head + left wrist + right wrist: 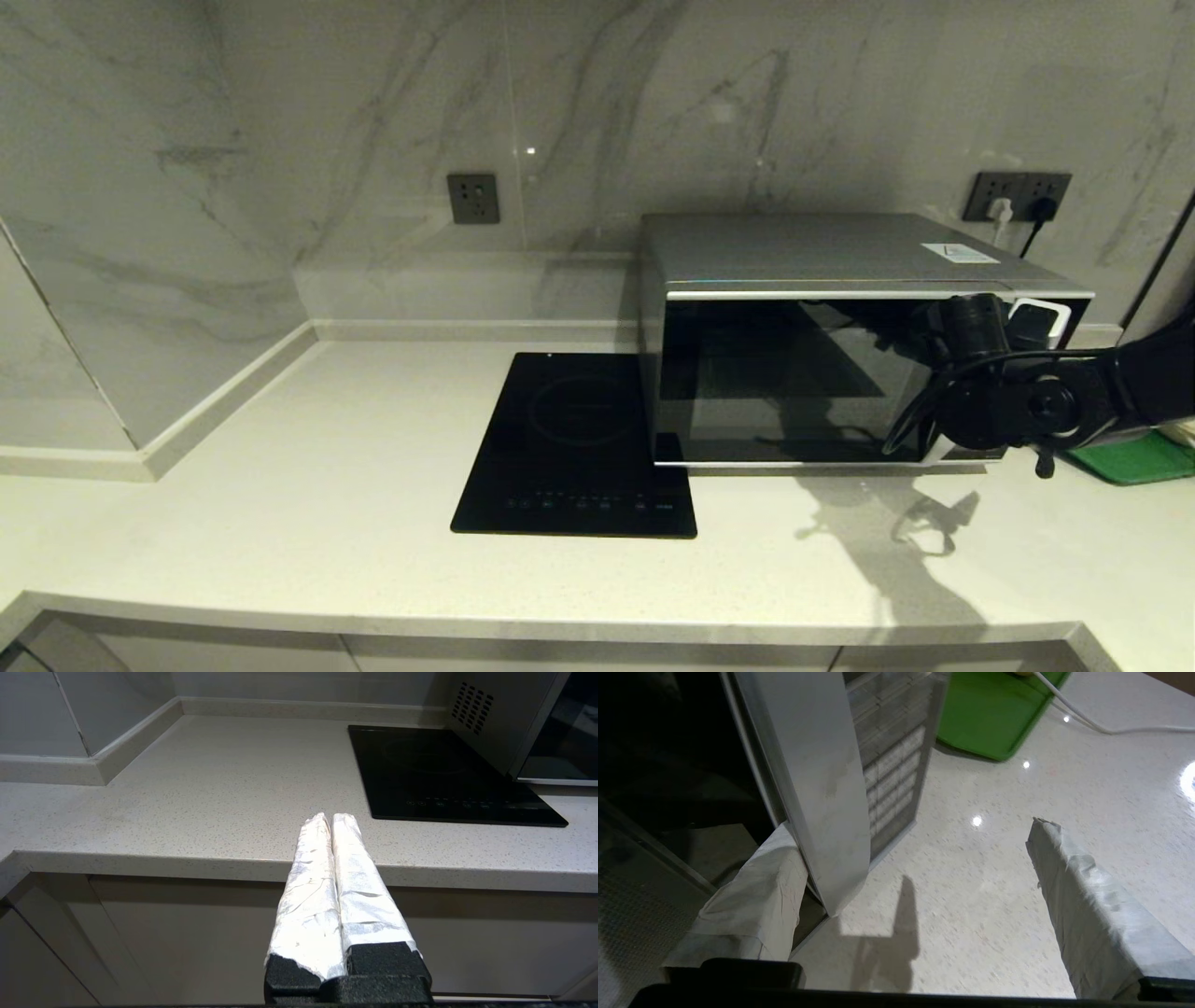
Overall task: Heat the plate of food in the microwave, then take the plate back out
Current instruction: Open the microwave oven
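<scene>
The silver microwave [822, 252] stands at the back right of the counter, and nothing shows through its dark glass door [784, 373]. The plate of food is out of view. My right gripper [1027, 322] is at the door's right side, in front of the keypad panel [892, 765]. In the right wrist view this gripper [910, 826] is open: one wrapped finger [761, 896] sits in front of the door's dark glass, beside the silver edge trim [817, 788], the other finger [1083, 891] hangs over bare counter. My left gripper [332, 821] is shut and empty, well above counter height, before the counter's front edge.
A flat black cooktop [579, 439] lies left of the microwave, its corner under the door. A green tray [1139, 457] sits to the microwave's right, with a white cable [1087, 718] beside it. The marble wall carries sockets [1018, 196] behind.
</scene>
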Tool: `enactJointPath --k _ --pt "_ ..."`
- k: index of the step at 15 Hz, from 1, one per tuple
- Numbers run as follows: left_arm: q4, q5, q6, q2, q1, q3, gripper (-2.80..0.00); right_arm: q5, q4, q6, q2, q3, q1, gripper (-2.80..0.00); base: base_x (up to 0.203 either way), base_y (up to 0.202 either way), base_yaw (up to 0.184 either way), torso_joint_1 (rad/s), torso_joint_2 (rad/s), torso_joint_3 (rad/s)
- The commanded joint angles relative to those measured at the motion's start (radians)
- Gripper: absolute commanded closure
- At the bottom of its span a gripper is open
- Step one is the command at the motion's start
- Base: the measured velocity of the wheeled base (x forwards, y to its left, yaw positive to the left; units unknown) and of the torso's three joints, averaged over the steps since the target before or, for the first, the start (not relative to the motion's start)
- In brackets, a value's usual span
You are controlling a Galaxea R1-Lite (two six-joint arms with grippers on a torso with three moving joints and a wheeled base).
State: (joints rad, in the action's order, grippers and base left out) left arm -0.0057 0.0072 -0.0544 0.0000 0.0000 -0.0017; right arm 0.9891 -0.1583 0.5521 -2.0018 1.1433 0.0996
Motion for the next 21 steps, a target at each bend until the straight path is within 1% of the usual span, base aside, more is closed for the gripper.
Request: enactJointPath --k 1,2,4,6,8,9,10,11,13,14,15,17,19,21 --pt "0.000 0.000 0.001 0.000 0.000 0.000 0.00 -0.008 0.005 0.016 0.057 -0.080 0.001 -2.80 0.000 0.000 0.000 0.000 0.00 0.000" --pt "0.000 0.000 0.001 0.000 0.000 0.000 0.00 -0.035 0.005 0.027 0.067 -0.105 0.002 -2.80 0.000 0.000 0.000 0.000 0.00 0.000" --pt "0.000 0.000 -0.001 0.000 0.000 0.000 0.00 -0.061 0.005 0.026 0.080 -0.108 0.008 -2.80 0.000 0.000 0.000 0.000 0.00 0.000" --pt "0.000 0.000 -0.001 0.000 0.000 0.000 0.00 -0.145 0.007 0.014 0.138 -0.131 0.063 -2.80 0.000 0.000 0.000 0.000 0.00 0.000" --pt "0.000 0.000 -0.001 0.000 0.000 0.000 0.00 -0.259 0.008 -0.025 0.239 -0.180 0.126 -2.80 0.000 0.000 0.000 0.000 0.00 0.000" --pt "0.000 0.000 -0.001 0.000 0.000 0.000 0.00 -0.304 0.009 -0.047 0.303 -0.206 0.165 -2.80 0.000 0.000 0.000 0.000 0.00 0.000" --pt "0.000 0.000 0.001 0.000 0.000 0.000 0.00 -0.331 0.012 -0.064 0.361 -0.225 0.203 -2.80 0.000 0.000 0.000 0.000 0.00 0.000" --pt "0.000 0.000 -0.001 0.000 0.000 0.000 0.00 -0.358 0.024 -0.081 0.428 -0.243 0.240 0.00 0.000 0.000 0.000 0.000 0.00 0.000" --pt "0.000 0.000 0.000 0.000 0.000 0.000 0.00 -0.430 0.088 -0.105 0.581 -0.262 0.302 0.00 0.000 0.000 0.000 0.000 0.00 0.000" --pt "0.000 0.000 0.001 0.000 0.000 0.000 0.00 -0.476 0.147 -0.111 0.659 -0.251 0.323 0.00 0.000 0.000 0.000 0.000 0.00 0.000" --pt "0.000 0.000 -0.001 0.000 0.000 0.000 0.00 -0.525 0.239 -0.111 0.717 -0.207 0.335 0.00 0.000 0.000 0.000 0.000 0.00 0.000" --pt "0.000 0.000 -0.001 0.000 0.000 0.000 0.00 -0.613 0.405 -0.066 0.748 -0.041 0.336 0.00 0.000 0.000 0.000 0.000 0.00 0.000" --pt "0.000 0.000 0.000 0.000 0.000 0.000 0.00 -0.691 0.529 0.015 0.699 0.139 0.290 0.00 0.000 0.000 0.000 0.000 0.00 0.000" --pt "0.000 0.000 -0.001 0.000 0.000 0.000 0.00 -0.727 0.602 0.101 0.565 0.283 0.221 0.00 0.000 0.000 0.000 0.000 0.00 0.000"
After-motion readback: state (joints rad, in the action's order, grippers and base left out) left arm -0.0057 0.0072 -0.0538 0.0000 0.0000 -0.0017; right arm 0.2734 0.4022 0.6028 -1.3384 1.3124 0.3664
